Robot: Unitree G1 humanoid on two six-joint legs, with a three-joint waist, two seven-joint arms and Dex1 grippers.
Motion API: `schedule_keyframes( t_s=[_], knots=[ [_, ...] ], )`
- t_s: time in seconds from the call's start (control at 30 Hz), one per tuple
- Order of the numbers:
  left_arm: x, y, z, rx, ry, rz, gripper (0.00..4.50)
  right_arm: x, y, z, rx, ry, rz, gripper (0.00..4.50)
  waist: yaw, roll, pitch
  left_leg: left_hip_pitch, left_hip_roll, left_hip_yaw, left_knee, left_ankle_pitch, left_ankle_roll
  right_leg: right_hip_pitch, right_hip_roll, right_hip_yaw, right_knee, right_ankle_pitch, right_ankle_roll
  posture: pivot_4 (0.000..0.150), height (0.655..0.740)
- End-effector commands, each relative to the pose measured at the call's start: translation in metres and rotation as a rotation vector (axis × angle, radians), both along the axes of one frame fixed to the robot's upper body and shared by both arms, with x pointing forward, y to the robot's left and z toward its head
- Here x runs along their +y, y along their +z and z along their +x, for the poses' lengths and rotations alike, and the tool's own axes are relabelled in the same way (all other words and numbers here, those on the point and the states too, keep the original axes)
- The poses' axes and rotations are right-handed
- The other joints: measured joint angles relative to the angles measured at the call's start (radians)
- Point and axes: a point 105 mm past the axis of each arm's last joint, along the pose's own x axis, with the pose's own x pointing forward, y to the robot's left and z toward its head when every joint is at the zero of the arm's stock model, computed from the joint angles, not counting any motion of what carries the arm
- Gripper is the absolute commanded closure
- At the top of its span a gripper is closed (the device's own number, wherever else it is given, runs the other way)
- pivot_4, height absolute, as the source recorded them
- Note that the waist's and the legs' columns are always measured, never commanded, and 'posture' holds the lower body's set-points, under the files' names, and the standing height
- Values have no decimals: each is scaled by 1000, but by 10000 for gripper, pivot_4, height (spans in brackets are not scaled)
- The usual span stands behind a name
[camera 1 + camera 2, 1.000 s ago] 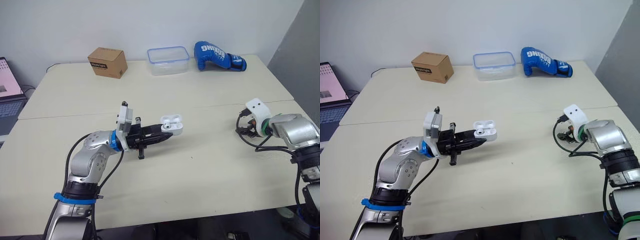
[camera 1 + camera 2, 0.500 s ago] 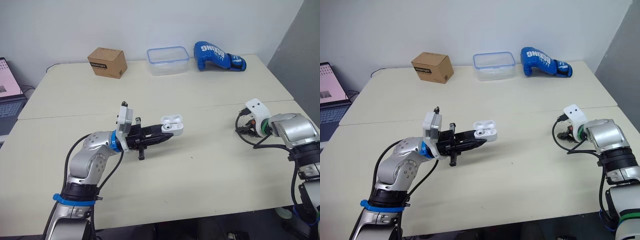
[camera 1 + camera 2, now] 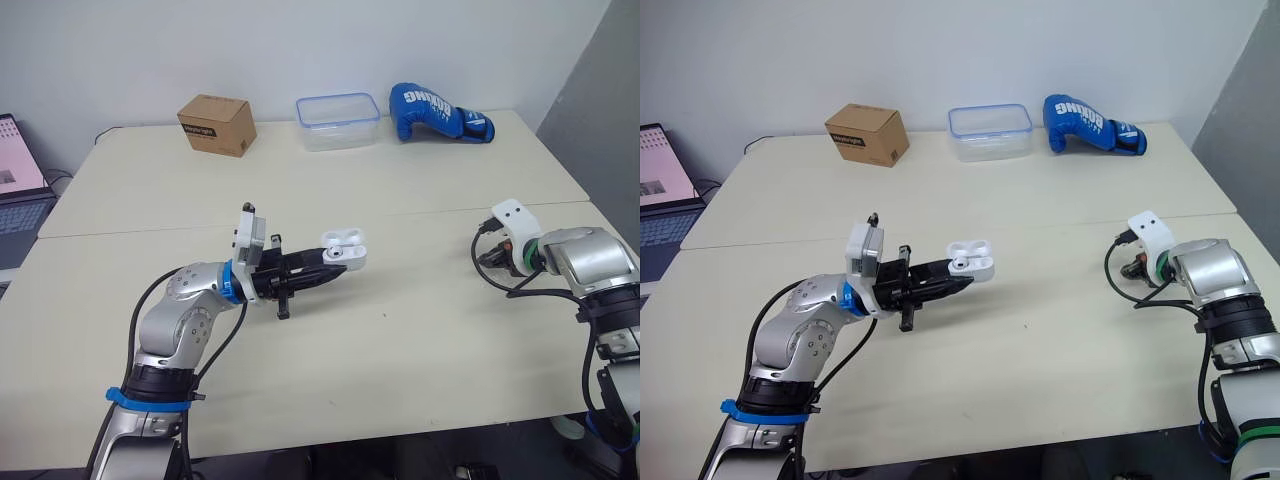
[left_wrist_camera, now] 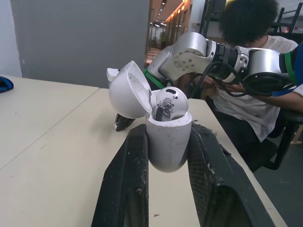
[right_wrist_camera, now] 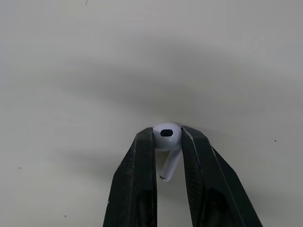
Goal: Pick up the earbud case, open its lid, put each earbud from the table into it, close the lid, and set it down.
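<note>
My left gripper (image 3: 335, 268) holds the white earbud case (image 3: 343, 250) above the middle of the table, its two fingers (image 4: 128, 184) pressed on the case body (image 4: 168, 144). The lid (image 4: 129, 91) stands open and one earbud (image 4: 170, 101) sits inside. At the right side of the table my right gripper (image 5: 166, 137) points down at the tabletop, shut on a white earbud (image 5: 166, 142) whose stem hangs between the fingers. In the head views the right wrist (image 3: 512, 240) hides that earbud.
A cardboard box (image 3: 215, 124), a clear plastic container (image 3: 337, 120) and a blue boxing glove (image 3: 438, 112) stand along the table's far edge. A laptop (image 3: 15, 190) is at the far left. A seated person (image 4: 251, 71) shows in the left wrist view.
My right gripper has closed its fingers onto the earbud at the right side of the table. The left arm and the case have stayed in place.
</note>
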Motion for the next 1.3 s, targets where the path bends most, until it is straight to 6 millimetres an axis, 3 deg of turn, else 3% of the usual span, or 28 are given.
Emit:
schedule_keyframes(
  t_s=[0.03,0.13,0.33,0.57,1.27,1.3],
  knots=[
    [-1,10,-4,-43,-15,-17,37540,-6,4,-3,-1,2,-21,41083,0,0,0,0,0,0,0,0,0,0,0,0,0,0,0,1500,7307],
    [-1,10,-4,-44,-16,-15,37540,1,13,-9,0,106,-36,41083,1,0,0,0,0,0,0,0,0,0,0,0,0,0,0,1500,7307],
    [0,7,-6,-48,-26,0,37540,34,29,-40,47,519,-135,41083,-1,0,0,0,0,0,0,0,0,0,0,0,0,0,0,1500,7307],
    [1,4,-10,-58,-57,30,37540,58,21,-64,154,807,-248,41083,0,0,0,0,1,0,0,0,0,0,0,0,0,0,0,1500,7307],
    [-1,1,-16,-58,-62,28,37540,61,-3,-62,241,931,-315,41083,2,0,0,0,0,0,0,0,0,0,0,0,0,0,0,1500,7307],
    [-1,1,-16,-58,-62,28,37540,61,-4,-62,243,933,-316,33990,2,0,0,0,0,0,0,0,0,0,0,0,0,0,0,1500,7307]
  ],
)
